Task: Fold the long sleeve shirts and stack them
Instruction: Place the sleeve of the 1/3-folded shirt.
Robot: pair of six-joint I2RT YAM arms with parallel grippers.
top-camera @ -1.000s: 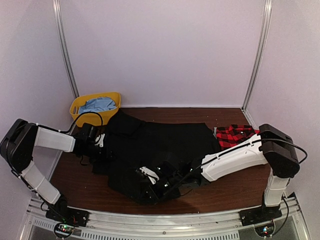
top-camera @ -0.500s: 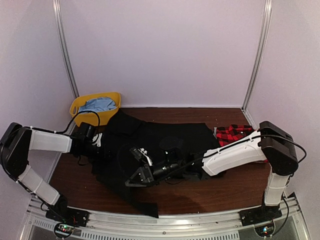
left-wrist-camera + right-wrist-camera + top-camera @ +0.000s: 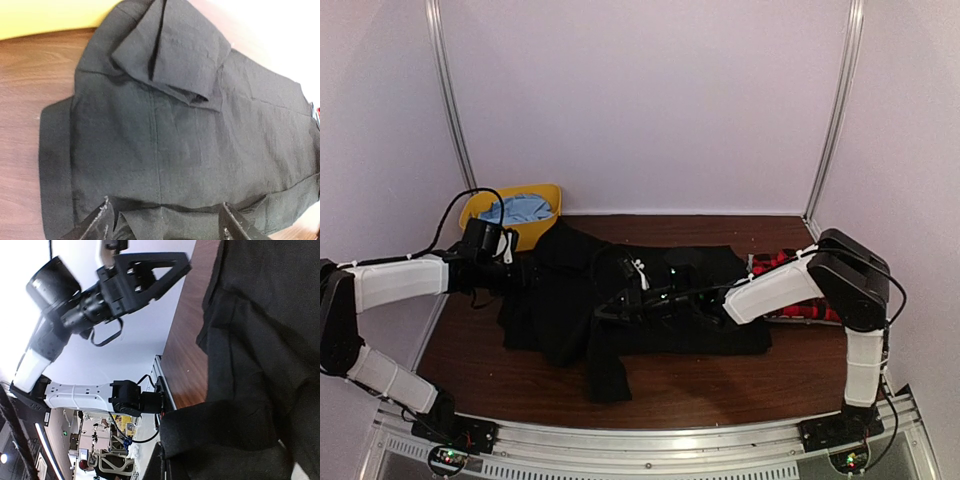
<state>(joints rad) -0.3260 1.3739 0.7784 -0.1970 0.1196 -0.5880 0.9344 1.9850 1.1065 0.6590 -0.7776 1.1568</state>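
Note:
The black long sleeve shirt (image 3: 680,300) lies spread across the table's middle, one part trailing toward the front edge. My right gripper (image 3: 618,305) is shut on a fold of this shirt (image 3: 260,365), and the cloth drapes from the right gripper (image 3: 167,471). My left gripper (image 3: 517,272) stands open at the shirt's left edge. Seen from the left wrist, its fingertips (image 3: 102,222) are wide apart over the black cloth (image 3: 190,150), below the collar (image 3: 175,60). The red-and-black plaid shirt (image 3: 782,264) lies at the far right, mostly behind the right arm.
A yellow bin (image 3: 542,192) with blue cloth (image 3: 517,209) inside stands at the back left corner, just behind my left wrist. The bin's wall (image 3: 45,17) fills the upper left of the left wrist view. White walls close in on three sides.
My right gripper has carried the black cloth from the front of the table up and back toward the shirt's middle. My left gripper has opened and drawn back to the left.

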